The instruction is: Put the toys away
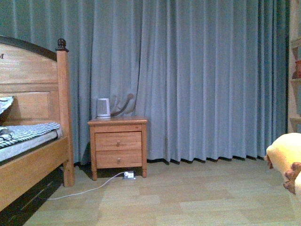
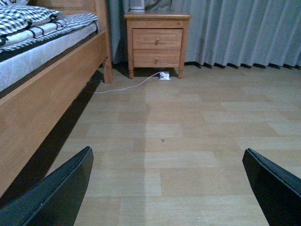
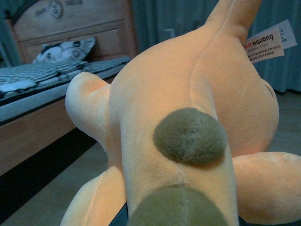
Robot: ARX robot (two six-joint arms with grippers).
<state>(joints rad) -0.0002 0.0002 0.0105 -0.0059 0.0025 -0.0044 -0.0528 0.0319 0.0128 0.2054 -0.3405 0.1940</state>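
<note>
Blue-grey curtain (image 1: 202, 80) fills the back wall, pale wood-look floor (image 1: 188, 197) runs in front of it, and the front view takes in part of the room. A wooden bed (image 1: 28, 160) stands on the left, and a two-drawer bedside table (image 1: 118, 141) sits just beside its post. On that table a white appliance (image 1: 103, 108) stands near the back left corner. A white cable (image 1: 84, 191) trails out from under the front edge, away from a small plug block (image 1: 128, 175) by the front right leg. Well beyond the table's right edge, only a sliver of the plush toy (image 1: 284, 155) pokes into frame, pale yellow with brown bits and floor showing below it. Over to the right wrist camera, and that toy fills nearly everything! Its orange-yellow body runs lengthwise away from the lens toward the curtain, with a brown spot (image 3: 189, 136) on the ridge and a printed tag (image 3: 265, 44) at the far end. One stubby limb points to the bed side, but I can't call which end is the head. A black-and-white pillow (image 3: 66, 49) against the headboard shows here too. The right gripper is hidden by the plush, so whether it is clamped I cannot tell. From the left wrist camera, the left gripper (image 2: 167, 153) is spread wide over bare floor with nothing between its fingers (image 2: 56, 193). It faces the table's drawer front.
</note>
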